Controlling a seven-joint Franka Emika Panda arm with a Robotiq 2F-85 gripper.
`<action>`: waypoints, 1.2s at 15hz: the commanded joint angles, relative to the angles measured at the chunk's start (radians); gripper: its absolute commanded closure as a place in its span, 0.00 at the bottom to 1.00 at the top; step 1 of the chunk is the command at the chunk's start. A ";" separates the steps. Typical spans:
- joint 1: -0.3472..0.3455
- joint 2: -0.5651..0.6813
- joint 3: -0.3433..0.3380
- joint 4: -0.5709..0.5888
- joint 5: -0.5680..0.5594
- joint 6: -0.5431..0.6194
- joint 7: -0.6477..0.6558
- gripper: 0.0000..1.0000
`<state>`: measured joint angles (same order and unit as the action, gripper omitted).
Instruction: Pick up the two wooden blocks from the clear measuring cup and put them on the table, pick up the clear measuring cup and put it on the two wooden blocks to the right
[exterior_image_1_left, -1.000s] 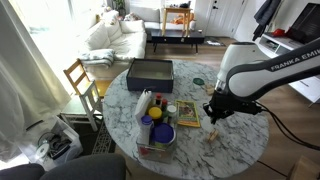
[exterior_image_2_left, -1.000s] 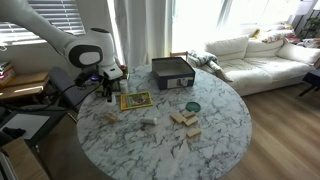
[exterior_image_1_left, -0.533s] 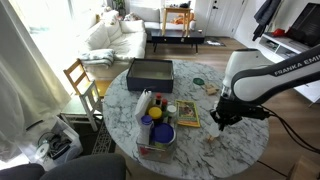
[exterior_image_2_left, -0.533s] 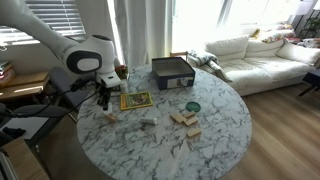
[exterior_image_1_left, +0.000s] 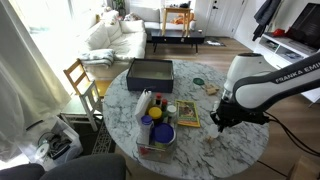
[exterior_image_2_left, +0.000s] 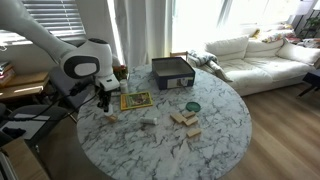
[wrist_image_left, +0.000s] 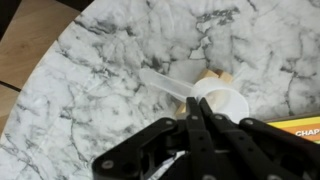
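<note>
The clear measuring cup (wrist_image_left: 224, 101) is held over the marble table (wrist_image_left: 90, 90) with its handle pointing left. Tan wooden blocks (wrist_image_left: 222, 76) show just past its far rim; I cannot tell whether they touch it. My gripper (wrist_image_left: 197, 104) is closed on the cup's near rim above the handle's root. In both exterior views the gripper (exterior_image_1_left: 217, 119) (exterior_image_2_left: 102, 101) hangs low over the table edge, with the small blocks just beside it.
A dark box (exterior_image_1_left: 150, 72) (exterior_image_2_left: 172, 72), a yellow book (exterior_image_1_left: 187, 114) (exterior_image_2_left: 135, 100), a green lid (exterior_image_1_left: 198, 82) (exterior_image_2_left: 192, 106) and a clear bin of items (exterior_image_1_left: 155, 128) stand on the table. More wooden blocks (exterior_image_2_left: 183, 120) lie mid-table.
The arm has moved down and a little toward the table's edge, bringing the gripper and the held cup closer to the blocks. Nothing on the table has moved.
</note>
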<state>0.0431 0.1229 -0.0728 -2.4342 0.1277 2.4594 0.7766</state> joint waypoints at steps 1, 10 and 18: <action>-0.011 0.000 0.007 -0.028 -0.002 0.050 0.014 0.99; -0.011 0.012 0.007 -0.031 -0.002 0.071 0.019 0.99; -0.011 0.010 0.007 -0.037 0.005 0.087 0.009 0.64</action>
<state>0.0391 0.1431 -0.0725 -2.4465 0.1280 2.5071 0.7823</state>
